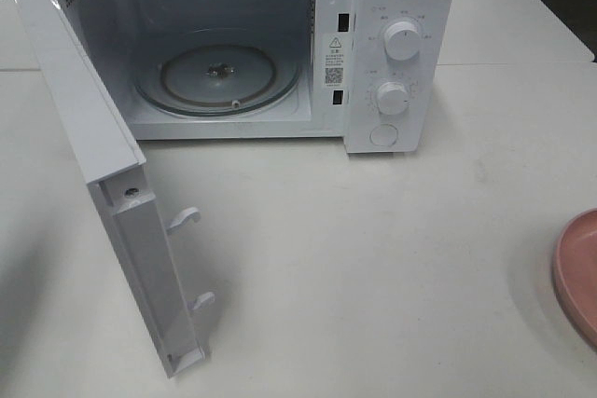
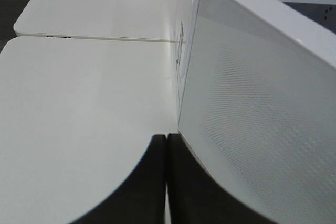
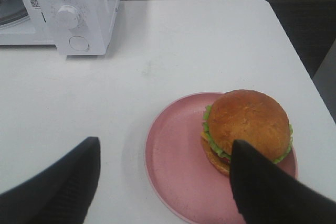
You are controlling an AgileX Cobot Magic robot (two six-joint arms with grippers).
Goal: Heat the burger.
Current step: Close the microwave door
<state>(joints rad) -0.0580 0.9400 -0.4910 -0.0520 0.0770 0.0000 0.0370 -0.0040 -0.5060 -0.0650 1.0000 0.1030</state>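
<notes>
Spreading white and bare across every view: counter (image 1: pixel 373 258). Standing at its far side, door (image 1: pixel 103 184) swinging wide open toward the left: white microwave (image 1: pixel 401 6), with glass turntable (image 1: pixel 219 76) lying inside the cavity and two round dials (image 1: pixel 402 39) stacked on the control panel above a round button. Resting on the counter well to the right of the microwave, only its edge showing in the high view: pink plate (image 3: pixel 173 156).

Sitting on that plate, toward one side rather than centred: burger (image 3: pixel 247 121). Showing a glossy golden-brown bun on top, round and domed; frilly green lettuce poking out all around beneath it; a sliver of yellow cheese and a dark patty edge peeking at the lower side.

Hovering above the plate with dark fingers (image 3: pixel 68 182) spread wide, one over bare counter and the other overlapping the burger's near edge, gripping nothing: right end effector (image 3: pixel 163 182). Pressing both dark fingers flat together, nothing between them, just beside the outer face of the open door: left end effector (image 2: pixel 166 182).
</notes>
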